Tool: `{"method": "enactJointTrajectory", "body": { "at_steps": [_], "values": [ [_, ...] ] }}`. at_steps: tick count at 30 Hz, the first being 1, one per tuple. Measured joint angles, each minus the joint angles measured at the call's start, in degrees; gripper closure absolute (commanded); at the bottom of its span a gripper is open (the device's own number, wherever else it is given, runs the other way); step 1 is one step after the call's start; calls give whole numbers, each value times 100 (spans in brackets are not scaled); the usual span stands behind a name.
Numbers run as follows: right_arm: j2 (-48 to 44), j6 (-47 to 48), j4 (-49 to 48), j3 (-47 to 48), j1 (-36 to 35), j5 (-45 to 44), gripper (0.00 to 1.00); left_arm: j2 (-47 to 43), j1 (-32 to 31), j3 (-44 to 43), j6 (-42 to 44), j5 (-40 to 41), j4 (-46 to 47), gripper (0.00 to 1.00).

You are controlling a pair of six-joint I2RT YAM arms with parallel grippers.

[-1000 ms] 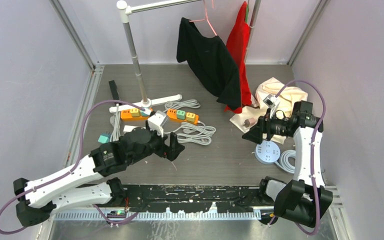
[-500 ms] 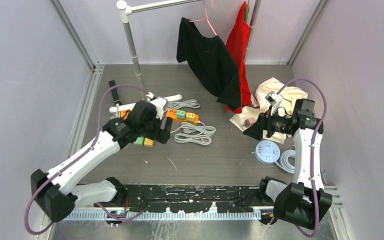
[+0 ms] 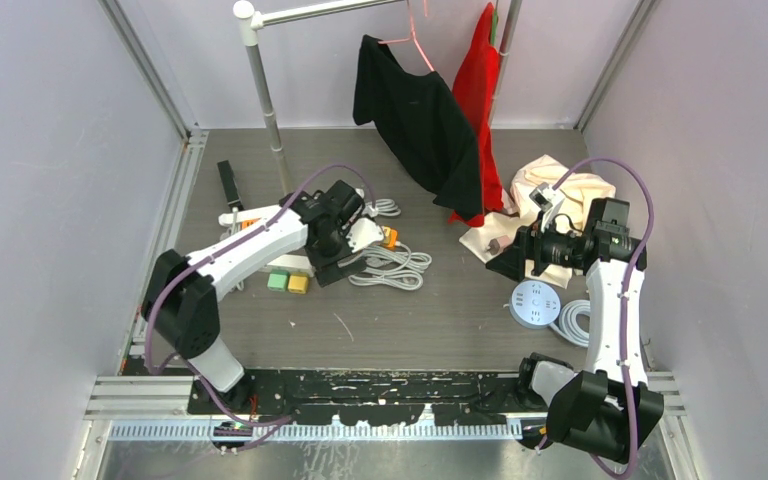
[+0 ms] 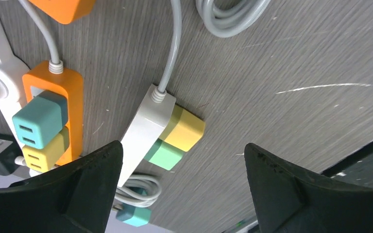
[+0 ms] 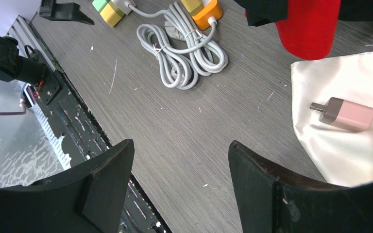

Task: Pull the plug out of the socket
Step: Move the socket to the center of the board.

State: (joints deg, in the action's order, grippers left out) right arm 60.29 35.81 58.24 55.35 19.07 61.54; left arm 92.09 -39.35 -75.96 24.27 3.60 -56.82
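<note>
Plugs sit in several strips on the grey table. From the top external camera, a green plug (image 3: 278,282) and a yellow plug (image 3: 298,284) lie side by side just left of the left gripper (image 3: 335,260), which reaches over the cluster of strips near the foot of the clothes rack (image 3: 265,100). An orange strip's end (image 3: 387,237) shows just right of that wrist. The right gripper (image 3: 508,263) hangs above bare table, near a round white socket (image 3: 535,303) and beside a cream cloth (image 3: 570,190).

From the left wrist camera, the left gripper (image 4: 179,149) has its fingers (image 4: 92,179) spread wide with nothing between them, hovering above the table. Beyond them lies a white power strip (image 4: 143,124) with the yellow plug (image 4: 187,130) and the green plug (image 4: 164,154) seated in its side. To its left, an orange power strip (image 4: 70,87) carries a teal plug (image 4: 39,121) and another yellow plug (image 4: 41,155).

From the right wrist camera, the right gripper (image 5: 179,145) is also parted and empty, well above the surface. Past it lie coiled grey cables (image 5: 182,48), and a loose pink plug (image 5: 347,112) rests on the cream cloth (image 5: 340,160).
</note>
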Motion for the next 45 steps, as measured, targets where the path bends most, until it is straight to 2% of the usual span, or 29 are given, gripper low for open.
{"method": "enactJointTrajectory", "body": {
  "at_steps": [8, 10, 14, 19, 20, 22, 23, 29, 32, 34, 37, 39, 40, 45],
  "values": [
    [0, 4, 0, -7, -55, 0, 24, 382, 109, 341, 1268, 310, 234, 11],
    [0, 4, -2, -9, -55, 0, 24, 479, 267, 420, 1469, 284, 293, 16],
    [9, 7, -2, -9, -59, 0, 25, 669, 743, 422, 1801, 11, 391, 18],
    [9, 9, -4, -37, -59, -2, 25, 706, 962, 466, 1998, -212, 579, 26],
    [9, 9, -4, -48, -59, -2, 25, 730, 964, 466, 2006, -256, 605, 29],
    [9, 9, -4, -63, -59, -4, 25, 796, 986, 466, 2013, -334, 638, 42],
    [11, 9, -4, -68, -59, -4, 25, 844, 988, 466, 2013, -376, 645, 44],
    [11, 26, -2, -68, -59, -2, 25, 1069, 1106, 463, 1967, -542, 651, 45],
    [11, 33, 2, -68, -59, -2, 25, 1069, 1126, 463, 1965, -551, 673, 60],
    [11, 37, 4, -68, -59, -2, 25, 1069, 1128, 459, 1963, -564, 706, 66],
    [11, 52, 4, -68, -59, -2, 25, 1069, 1132, 439, 1952, -577, 706, 86],
    [11, 55, 7, -68, -59, -2, 25, 1069, 1134, 435, 1917, -601, 706, 97],
    [11, 59, 7, -68, -59, -2, 25, 1064, 1134, 435, 1895, -616, 706, 100],
    [11, 79, 7, -68, -59, -2, 25, 918, 1121, 435, 1611, -710, 673, 100]
  ]
}}
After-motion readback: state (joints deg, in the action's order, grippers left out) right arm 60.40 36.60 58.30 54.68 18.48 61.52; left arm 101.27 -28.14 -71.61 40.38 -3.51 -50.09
